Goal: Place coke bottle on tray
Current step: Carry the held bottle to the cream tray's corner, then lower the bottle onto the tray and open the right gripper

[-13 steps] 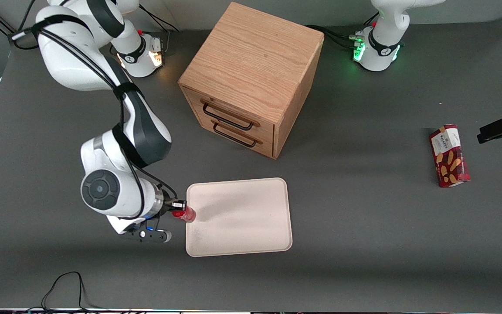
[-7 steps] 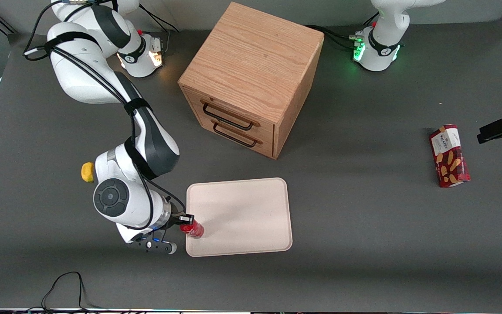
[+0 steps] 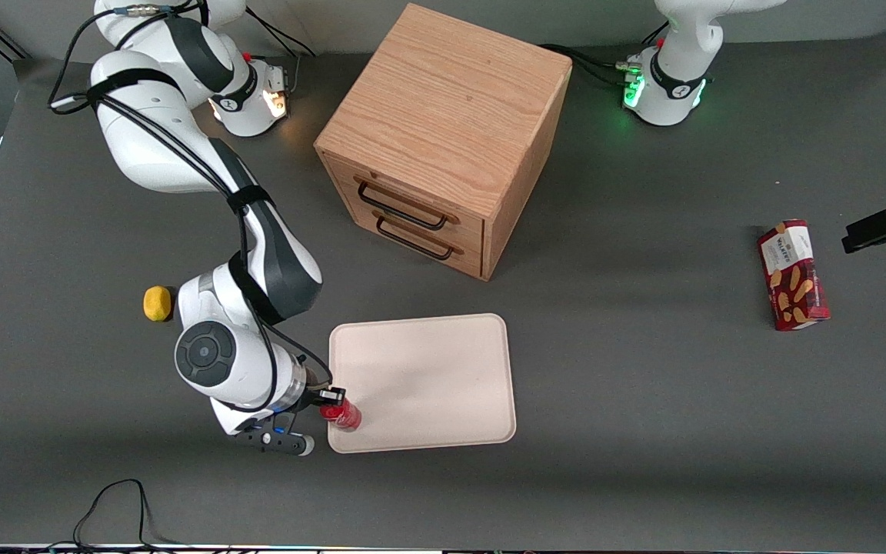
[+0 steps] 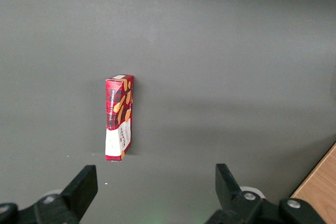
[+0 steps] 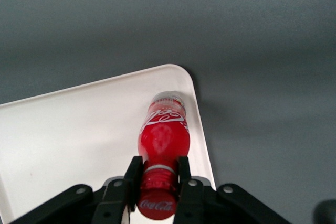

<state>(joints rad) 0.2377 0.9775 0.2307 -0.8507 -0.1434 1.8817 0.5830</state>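
Note:
The coke bottle (image 3: pixel 343 414) is a small glossy red bottle with a red cap; it also shows in the right wrist view (image 5: pixel 164 135). My right gripper (image 3: pixel 333 400) is shut on its neck just below the cap, as the right wrist view (image 5: pixel 158 174) shows. The bottle hangs over the corner of the cream-pink tray (image 3: pixel 435 377) that is nearest the front camera and toward the working arm's end. The tray's rounded corner and rim show in the right wrist view (image 5: pixel 79 129), under the bottle. Whether the bottle's base touches the tray I cannot tell.
A wooden two-drawer cabinet (image 3: pixel 443 138) stands farther from the front camera than the tray. A yellow lemon-like thing (image 3: pixel 156 303) lies beside the working arm. A red snack box (image 3: pixel 792 274) lies toward the parked arm's end, also in the left wrist view (image 4: pixel 119 116).
My right gripper has carried the bottle nearer to the front camera along the tray's edge and slightly over the tray. The arm's shift uncovered the yellow thing.

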